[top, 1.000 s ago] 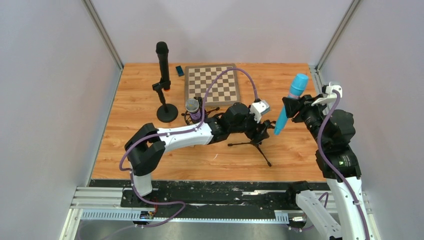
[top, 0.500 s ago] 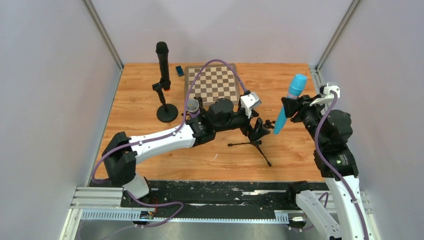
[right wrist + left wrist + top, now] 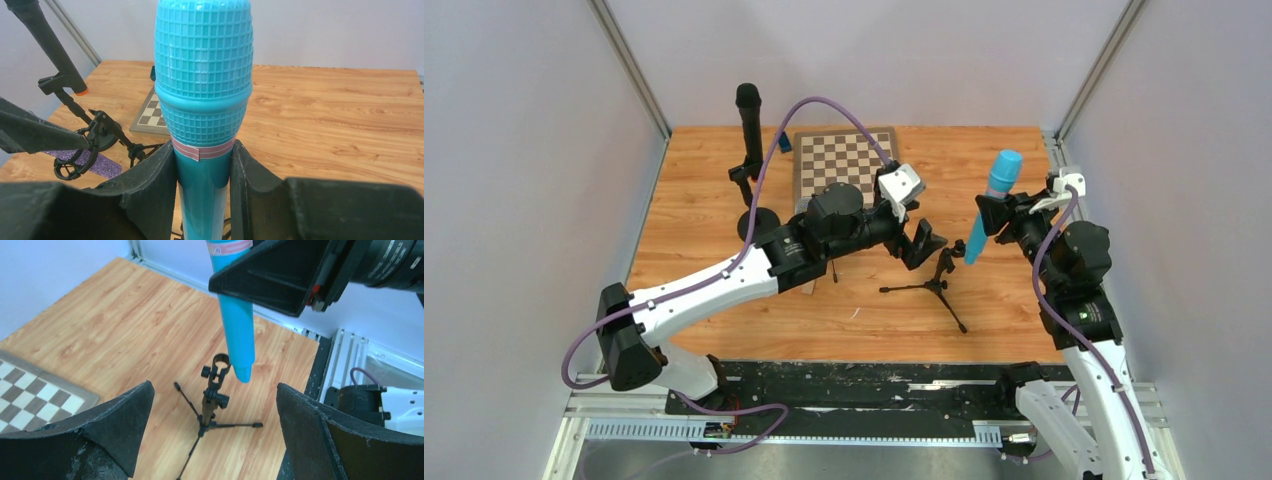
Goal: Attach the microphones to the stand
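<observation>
Hanging tail-down, the light blue microphone (image 3: 202,75) is pinched just under its grille by the right gripper (image 3: 990,213), whose fingers are closed in narrow on the barrel. Its tail sits just above and beside the clip ring (image 3: 221,361) of the small tripod stand (image 3: 211,407), not yet inside it. Facing that stand from the other side, the left gripper (image 3: 922,243) is spread wide and holds nothing.

Further back on the left, the black microphone (image 3: 749,125) stands upright, clipped into the round-base stand (image 3: 759,222), so I'd call that one done. Of the purple microphone (image 3: 95,164) only a strip shows in the right wrist view, the left arm covering it from above; whether it's seated I can't tell. By my reckoning, the blue one has yet to be threaded into its clip. A chessboard (image 3: 844,165) lies further back.
</observation>
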`<state>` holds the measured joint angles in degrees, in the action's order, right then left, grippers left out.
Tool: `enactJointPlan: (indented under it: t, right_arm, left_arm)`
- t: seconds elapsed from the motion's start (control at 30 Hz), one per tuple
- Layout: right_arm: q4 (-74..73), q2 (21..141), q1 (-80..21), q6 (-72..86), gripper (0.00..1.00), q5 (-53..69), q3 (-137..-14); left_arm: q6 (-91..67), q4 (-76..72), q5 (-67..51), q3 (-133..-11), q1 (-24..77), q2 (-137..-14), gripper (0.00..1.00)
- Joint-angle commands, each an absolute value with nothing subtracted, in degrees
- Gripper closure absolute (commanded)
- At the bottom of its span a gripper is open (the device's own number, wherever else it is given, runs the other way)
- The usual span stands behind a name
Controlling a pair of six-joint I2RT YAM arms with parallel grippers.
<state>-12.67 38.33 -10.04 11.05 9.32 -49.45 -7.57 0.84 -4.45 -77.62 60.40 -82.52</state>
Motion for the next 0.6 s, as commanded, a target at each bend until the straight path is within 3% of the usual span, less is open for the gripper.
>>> enactJointPlan:
  t: [0.0, 0.57]
  right_arm:
    - [-4.5, 36.9, -9.9, 10.0, 1.00, 9.0, -47.3]
    - [6.7, 31.9, -9.9, 9.2, 1.00, 5.8, -41.8]
  left_arm:
    - [-8.4, 1.5, -2.9, -73.8, 60.7, -80.7, 0.00]
    - [-7.6, 0.4, -5.8, -72.4, 60.7, -81.9, 0.00]
